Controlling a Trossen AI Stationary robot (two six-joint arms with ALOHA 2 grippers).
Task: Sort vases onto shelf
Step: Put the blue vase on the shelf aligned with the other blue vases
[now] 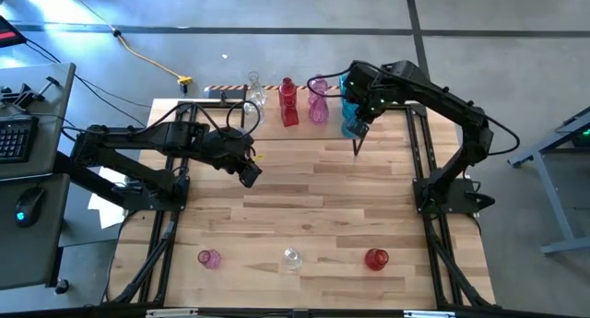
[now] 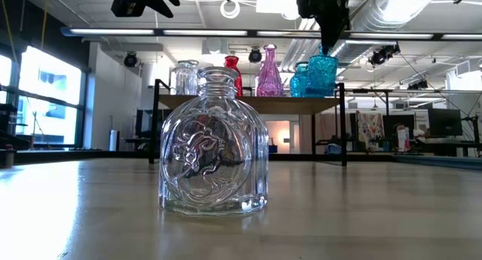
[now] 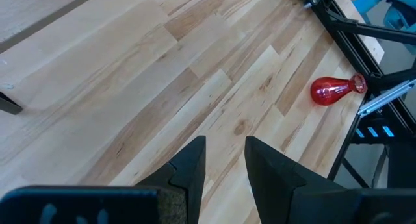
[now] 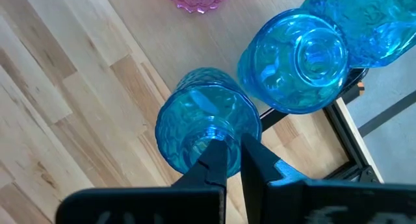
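My left gripper (image 1: 249, 175) hangs empty over the wooden tabletop (image 1: 304, 207), fingers slightly apart. On the raised light-wood shelf (image 2: 248, 103), my right gripper (image 4: 229, 160) pinches the rim of a blue bulbous glass vase (image 4: 201, 123) beside another blue vase (image 4: 299, 65).

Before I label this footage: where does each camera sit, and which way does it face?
High view: overhead, looking straight down; both arms, shelf, table.
Low view: tabletop height, facing the shelf past a clear vase; end effectors hang from above.
Left wrist view: looks down at bare table and an upright red vase; left end effector holds nothing.
Right wrist view: right end effector shut on a blue vase.
Shared: the high view shows that blue vase too.
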